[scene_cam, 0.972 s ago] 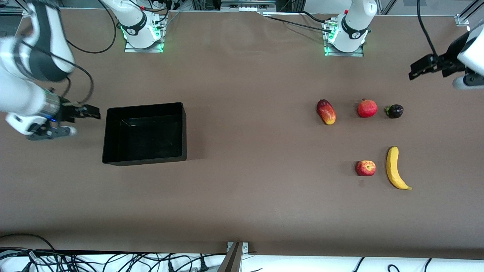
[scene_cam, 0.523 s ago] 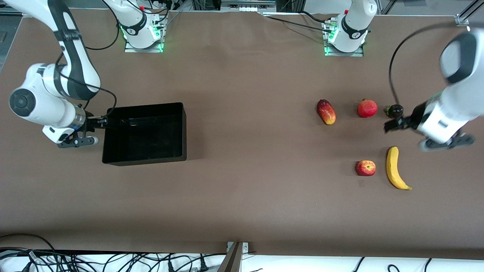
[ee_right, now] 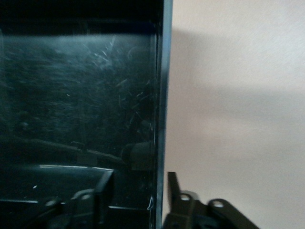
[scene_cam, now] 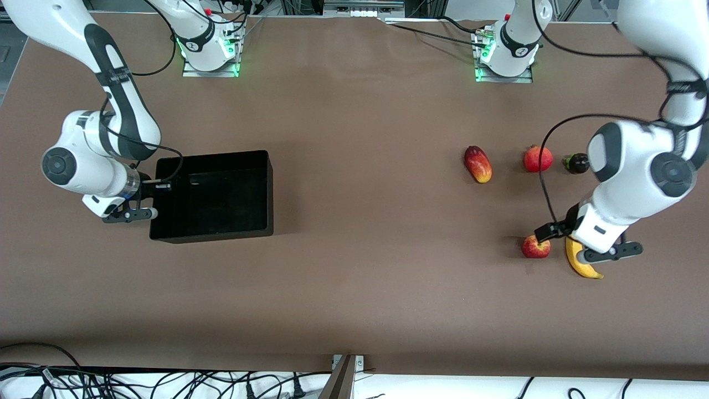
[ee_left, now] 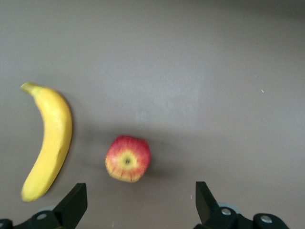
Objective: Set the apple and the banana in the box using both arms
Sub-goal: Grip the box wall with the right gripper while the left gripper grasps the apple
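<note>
Apple (ee_left: pixel 127 158) beneath open left gripper (ee_left: pixel 138 205); banana (ee_left: pixel 46 140) beside it.

No text, label or number can be read anywhere.

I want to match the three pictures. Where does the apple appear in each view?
Front view: the apple lies on the table beside the banana, under the left gripper.
Left wrist view: the apple sits low in the middle, between the open fingers.
Right wrist view: not in it.
Shared landmark: the banana.
</note>
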### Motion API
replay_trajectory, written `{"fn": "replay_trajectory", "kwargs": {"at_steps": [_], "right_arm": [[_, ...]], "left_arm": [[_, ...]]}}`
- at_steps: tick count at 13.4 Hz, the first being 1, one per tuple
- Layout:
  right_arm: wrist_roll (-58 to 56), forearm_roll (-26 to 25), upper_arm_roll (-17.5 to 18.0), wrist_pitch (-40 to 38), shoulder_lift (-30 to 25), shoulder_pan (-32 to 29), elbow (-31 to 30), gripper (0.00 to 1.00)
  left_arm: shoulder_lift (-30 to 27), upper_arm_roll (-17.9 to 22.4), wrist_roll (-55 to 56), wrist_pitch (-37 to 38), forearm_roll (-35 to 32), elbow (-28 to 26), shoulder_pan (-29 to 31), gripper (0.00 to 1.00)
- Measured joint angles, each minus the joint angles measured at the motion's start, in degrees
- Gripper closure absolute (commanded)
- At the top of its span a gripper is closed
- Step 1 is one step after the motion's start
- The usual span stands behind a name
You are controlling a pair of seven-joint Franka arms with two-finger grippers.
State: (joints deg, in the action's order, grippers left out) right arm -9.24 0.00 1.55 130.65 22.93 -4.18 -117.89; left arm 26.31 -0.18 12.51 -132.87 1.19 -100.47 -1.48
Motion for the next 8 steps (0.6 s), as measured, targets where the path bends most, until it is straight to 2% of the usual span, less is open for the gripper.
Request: {"fn": "replay_trajectory", "kwargs": {"at_steps": [5,8], "right_arm": [[-0.06,0.01,-0.11,0.16,0.06,-0.11,1.01,1.00],[-0.02,0.01,0.28,-4.49,-0.49,-0.05,4.57,1.00]], "left_arm": [[7.49,0.25,0.01,-10.61,-0.78,-0.97,0.01,0.00],[10.42,0.67,0.00,-16.97,-1.06,-1.74,0.02,0.00]]}}
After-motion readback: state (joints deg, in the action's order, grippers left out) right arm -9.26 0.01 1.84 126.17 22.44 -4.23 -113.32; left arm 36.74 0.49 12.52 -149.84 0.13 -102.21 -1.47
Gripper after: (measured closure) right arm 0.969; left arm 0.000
